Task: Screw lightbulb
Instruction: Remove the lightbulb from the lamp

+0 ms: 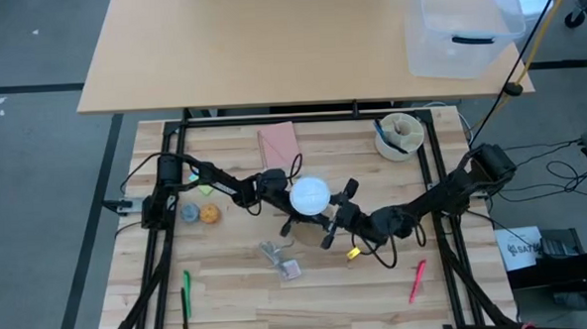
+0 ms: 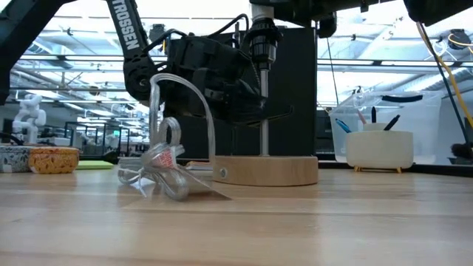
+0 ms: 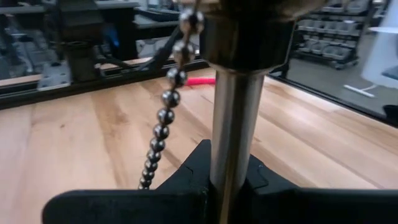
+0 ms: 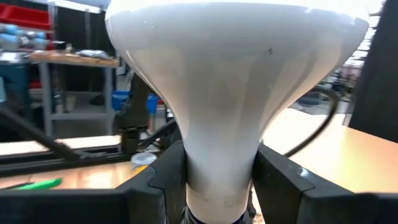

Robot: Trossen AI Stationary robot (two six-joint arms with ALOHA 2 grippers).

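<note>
Your right gripper [image 4: 217,180] is closing its two fingers around the narrow neck of the lightbulb [image 4: 230,93], part-way open because the neck is filling the gap between them; the wide white dome is flaring out beyond the fingers. Gripping there is probably giving you a firm purchase for twisting while leaving the dome free.

Your left gripper [image 3: 227,193] is pinching nearly shut on the thin metal post [image 3: 233,124] of the lamp, low on the stem, with the bead pull-chain [image 3: 165,124] hanging just beside it. That hold is most likely steadying the fixture so it isn't turning with the bulb.

From above, the lightbulb [image 1: 310,195] is sitting mid-bench between the two arms, over the lamp, whose round wooden base [image 2: 262,170] is resting on the bench [image 2: 332,222]. Whether the threads are engaging the socket is hidden. A bundled clear power cord [image 2: 159,174] is lying close beside the base, and a white cup [image 1: 399,135] is standing well apart toward the far right corner.
</note>
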